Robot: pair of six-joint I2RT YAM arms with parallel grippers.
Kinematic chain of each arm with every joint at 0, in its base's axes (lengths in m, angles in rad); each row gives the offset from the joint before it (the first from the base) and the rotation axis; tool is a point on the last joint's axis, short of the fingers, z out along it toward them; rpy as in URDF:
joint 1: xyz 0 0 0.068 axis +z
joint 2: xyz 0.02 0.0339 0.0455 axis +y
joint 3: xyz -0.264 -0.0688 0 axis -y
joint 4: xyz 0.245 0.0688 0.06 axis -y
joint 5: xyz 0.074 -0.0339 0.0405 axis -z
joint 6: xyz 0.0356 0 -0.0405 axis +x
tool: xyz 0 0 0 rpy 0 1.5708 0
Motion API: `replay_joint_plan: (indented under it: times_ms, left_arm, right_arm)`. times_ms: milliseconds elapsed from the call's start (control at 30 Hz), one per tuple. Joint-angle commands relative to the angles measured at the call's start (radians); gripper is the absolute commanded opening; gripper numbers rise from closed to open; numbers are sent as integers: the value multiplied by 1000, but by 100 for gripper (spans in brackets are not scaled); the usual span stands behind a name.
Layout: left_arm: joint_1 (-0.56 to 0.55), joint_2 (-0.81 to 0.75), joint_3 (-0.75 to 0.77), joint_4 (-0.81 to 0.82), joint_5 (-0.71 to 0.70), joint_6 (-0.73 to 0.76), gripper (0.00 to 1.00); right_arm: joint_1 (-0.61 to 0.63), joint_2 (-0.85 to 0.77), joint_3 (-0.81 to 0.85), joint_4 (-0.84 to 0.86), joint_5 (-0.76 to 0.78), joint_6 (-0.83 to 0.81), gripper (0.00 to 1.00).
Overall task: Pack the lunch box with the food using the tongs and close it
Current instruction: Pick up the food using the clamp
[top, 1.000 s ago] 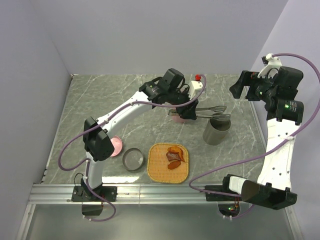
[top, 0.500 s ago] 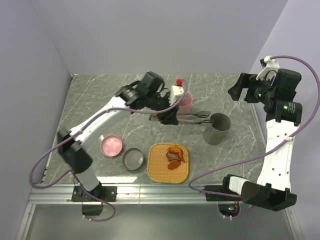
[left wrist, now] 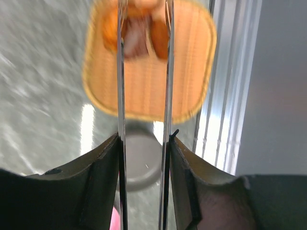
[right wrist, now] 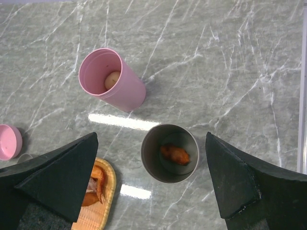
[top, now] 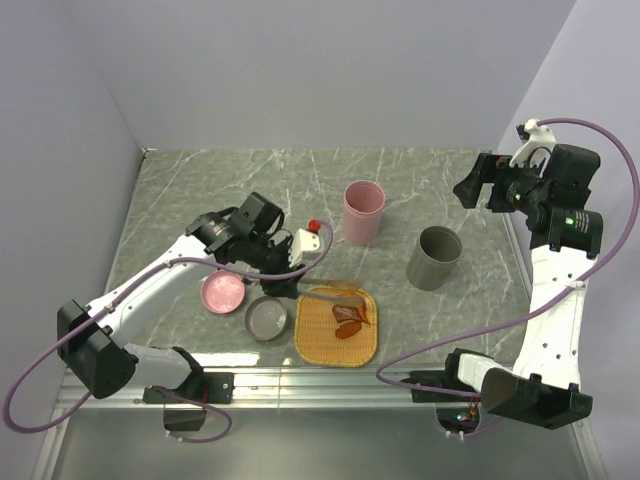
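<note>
My left gripper [top: 288,272] is shut on the tongs [left wrist: 167,72], whose two thin arms run forward between my fingers [left wrist: 103,163]. The tongs' tips reach over the food [left wrist: 139,28] on the woven tray [top: 330,350], blurred in the left wrist view. The pink cup [right wrist: 112,79] stands upright with a pale beige ball [right wrist: 112,79] inside. In the grey cup [right wrist: 170,153] lies a brown-orange piece [right wrist: 175,154]. A pink dish [top: 223,292] and a grey dish [top: 267,320] lie left of the tray. My right gripper [right wrist: 151,139] hangs open high above the grey cup.
The metal rail [top: 300,385] runs along the near table edge, just past the tray. Purple walls close in the table at the back and both sides. Bare marble [top: 200,190] lies at the back left.
My left arm has swung from the back by the cups to the front left, carrying the tongs over the tray. The right arm has barely moved.
</note>
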Motion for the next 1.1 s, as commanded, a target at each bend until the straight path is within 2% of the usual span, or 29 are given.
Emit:
replay_joint_plan:
  times_ms: [0, 200, 400, 1067]
  left_arm:
    - [0, -61, -61, -34, -32, 58, 48]
    - [-49, -110, -195, -60, -144, 95, 50]
    - [-104, -138, -255, -39, -181, 59, 49]
    - [-144, -38, -219, 37, -165, 22, 50]
  right_arm:
    - [-7, -25, -5, 7, -20, -10, 100]
    - [-6, -22, -4, 5, -11, -14, 100]
    - [-7, -16, -11, 10, -23, -7, 100]
    - [-7, -16, -13, 8, -38, -23, 100]
